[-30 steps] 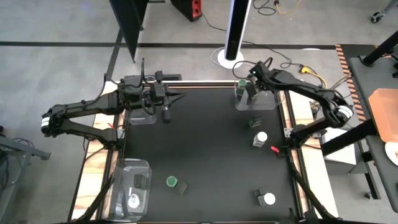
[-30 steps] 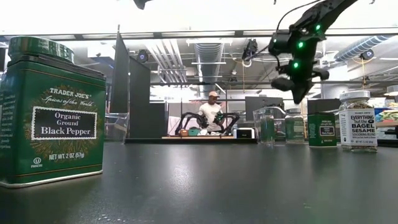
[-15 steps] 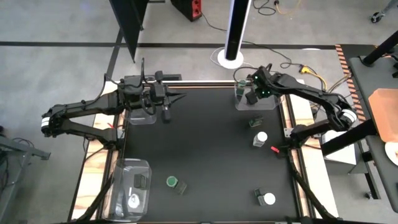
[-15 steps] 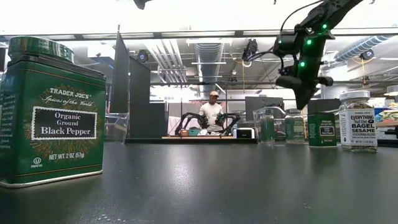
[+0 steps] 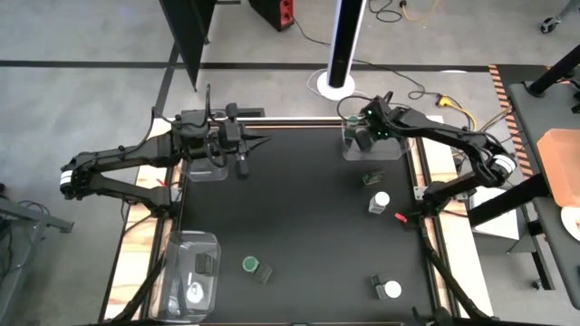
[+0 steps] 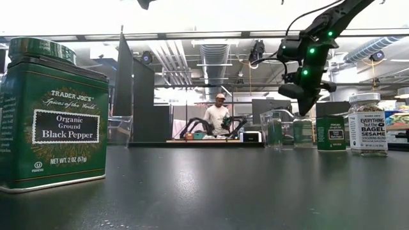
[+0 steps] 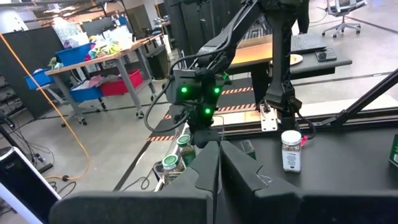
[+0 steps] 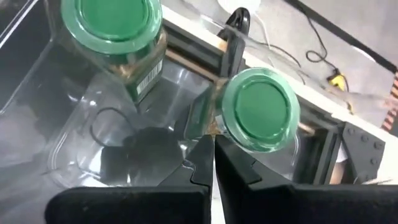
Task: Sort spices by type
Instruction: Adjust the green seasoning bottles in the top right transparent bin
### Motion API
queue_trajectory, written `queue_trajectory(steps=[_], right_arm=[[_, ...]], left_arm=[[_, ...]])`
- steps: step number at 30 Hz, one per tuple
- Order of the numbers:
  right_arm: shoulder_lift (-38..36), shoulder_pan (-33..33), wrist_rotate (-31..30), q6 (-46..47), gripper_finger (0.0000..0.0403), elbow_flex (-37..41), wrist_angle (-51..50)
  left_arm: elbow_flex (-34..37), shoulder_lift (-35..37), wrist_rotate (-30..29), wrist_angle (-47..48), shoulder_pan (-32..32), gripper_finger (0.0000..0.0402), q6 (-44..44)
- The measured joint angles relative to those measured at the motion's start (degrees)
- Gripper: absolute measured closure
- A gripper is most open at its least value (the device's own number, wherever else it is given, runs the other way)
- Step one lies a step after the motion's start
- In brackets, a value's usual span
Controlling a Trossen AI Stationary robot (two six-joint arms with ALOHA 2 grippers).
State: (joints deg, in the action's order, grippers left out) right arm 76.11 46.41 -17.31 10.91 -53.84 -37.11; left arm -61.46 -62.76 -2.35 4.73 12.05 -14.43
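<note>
Two green-lidded spice jars (image 8: 118,31) (image 8: 261,115) stand upright in the clear tray (image 5: 391,150) at the far right. My right gripper (image 8: 211,146) (image 5: 362,139) hangs shut above that tray, slanting down between the two jars and holding nothing. Loose on the black table are a green tin (image 5: 372,177), a white-lidded jar (image 5: 379,201), a green-lidded black pepper tin (image 5: 254,266) and another white-lidded jar (image 5: 390,290). My left gripper (image 5: 243,168) (image 7: 217,149) waits shut and level over the far left tray (image 5: 201,172).
A clear tray (image 5: 177,249) at the near left holds a dark jar (image 5: 207,263) and a white-lidded one (image 5: 195,292). The table's middle lies bare. In the low view the pepper tin (image 6: 54,115) stands close by, and a person sits far behind the table.
My right gripper has sunk a little over the far right tray and tipped further downward, staying shut. The jars have not moved.
</note>
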Motion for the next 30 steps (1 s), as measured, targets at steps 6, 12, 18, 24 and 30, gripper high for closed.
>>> queue_trajectory(steps=[6,12,18,24,30], right_arm=[[1.5,0.1,-1.2,-1.3,0.0394,0.0,3.9],[1.3,0.1,-0.4,-1.4,0.0394,-0.2,4.1],[-0.3,-0.9,1.2,0.5,0.0394,-1.5,-4.2],[0.4,-0.6,-3.0,-0.5,0.0394,-0.5,-2.8],[0.8,-0.3,-3.7,-2.3,0.0394,-0.5,2.3]], left_arm=[[0.0,0.0,0.0,0.0,0.0,0.0402,-0.1],[0.0,0.0,0.0,0.0,0.0,0.0402,-0.1],[0.0,0.0,-0.1,0.0,0.0,0.0402,-0.1],[0.0,0.0,-0.1,0.0,0.0,0.0402,-0.1],[0.0,0.0,-0.1,-0.3,0.0,0.0402,-0.1]])
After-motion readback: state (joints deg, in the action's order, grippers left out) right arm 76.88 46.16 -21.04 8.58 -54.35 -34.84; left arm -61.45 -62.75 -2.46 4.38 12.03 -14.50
